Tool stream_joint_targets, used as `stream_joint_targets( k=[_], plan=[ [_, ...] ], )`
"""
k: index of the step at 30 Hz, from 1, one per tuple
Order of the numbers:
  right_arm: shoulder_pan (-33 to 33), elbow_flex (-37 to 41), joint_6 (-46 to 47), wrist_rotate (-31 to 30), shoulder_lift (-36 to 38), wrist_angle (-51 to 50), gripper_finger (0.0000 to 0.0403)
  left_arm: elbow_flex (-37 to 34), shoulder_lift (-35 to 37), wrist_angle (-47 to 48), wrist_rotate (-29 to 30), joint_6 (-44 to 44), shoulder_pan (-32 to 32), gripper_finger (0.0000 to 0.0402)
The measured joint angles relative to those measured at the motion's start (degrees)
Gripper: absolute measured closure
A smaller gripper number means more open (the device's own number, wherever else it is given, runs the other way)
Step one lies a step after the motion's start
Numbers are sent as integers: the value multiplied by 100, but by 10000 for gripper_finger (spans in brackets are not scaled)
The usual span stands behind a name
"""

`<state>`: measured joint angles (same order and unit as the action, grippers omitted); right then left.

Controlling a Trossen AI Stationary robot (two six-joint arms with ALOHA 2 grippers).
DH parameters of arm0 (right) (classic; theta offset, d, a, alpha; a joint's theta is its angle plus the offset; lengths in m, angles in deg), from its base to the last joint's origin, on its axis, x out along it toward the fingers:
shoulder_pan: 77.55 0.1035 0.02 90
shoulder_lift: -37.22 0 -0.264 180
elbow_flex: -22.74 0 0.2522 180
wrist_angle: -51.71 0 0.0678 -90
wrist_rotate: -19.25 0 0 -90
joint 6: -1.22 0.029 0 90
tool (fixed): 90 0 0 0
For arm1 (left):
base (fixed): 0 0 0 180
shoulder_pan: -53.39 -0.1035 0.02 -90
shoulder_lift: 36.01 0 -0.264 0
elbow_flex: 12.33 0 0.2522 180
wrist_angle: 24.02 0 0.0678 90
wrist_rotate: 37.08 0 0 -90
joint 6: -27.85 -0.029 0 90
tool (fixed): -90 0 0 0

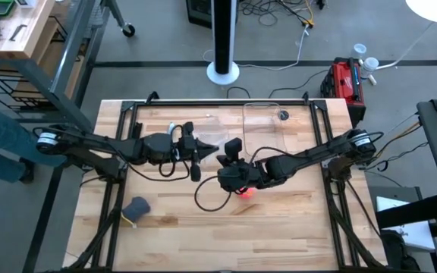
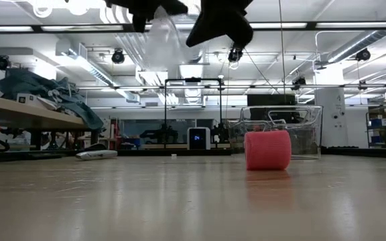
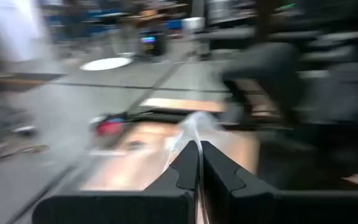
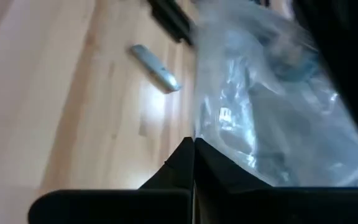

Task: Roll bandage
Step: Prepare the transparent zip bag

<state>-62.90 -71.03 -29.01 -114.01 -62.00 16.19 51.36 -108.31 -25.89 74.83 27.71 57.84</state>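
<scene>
The bandage is seen as a compact pink roll lying on the wooden table, so the rolling is judged done and a bagging step appears to be in hand. Above it, the right gripper is pinched shut on the edge of a clear plastic bag, the roll lying on the table beneath that gripper. Farther off, the left gripper is likewise closed on the bag, whose mouth would next need parting.
</scene>
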Motion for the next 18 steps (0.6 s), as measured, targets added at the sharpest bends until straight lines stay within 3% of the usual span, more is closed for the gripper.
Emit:
stream_joint_targets(
  k=[2, 7, 13, 18],
  plan=[
    [35, 1, 315, 22, 0, -183, 402, -6, 0, 5, 394, -102, 12, 401],
    [83, 56, 681, 20, 7, -370, 403, -9, 2, -3, 438, -123, 35, 401],
    [163, 57, 776, 19, 9, -364, 403, -11, 2, 61, 1546, -103, 166, 401],
    [154, 59, 777, -27, 9, -281, 403, -13, 2, 62, 1639, -126, 177, 401]
  ],
)
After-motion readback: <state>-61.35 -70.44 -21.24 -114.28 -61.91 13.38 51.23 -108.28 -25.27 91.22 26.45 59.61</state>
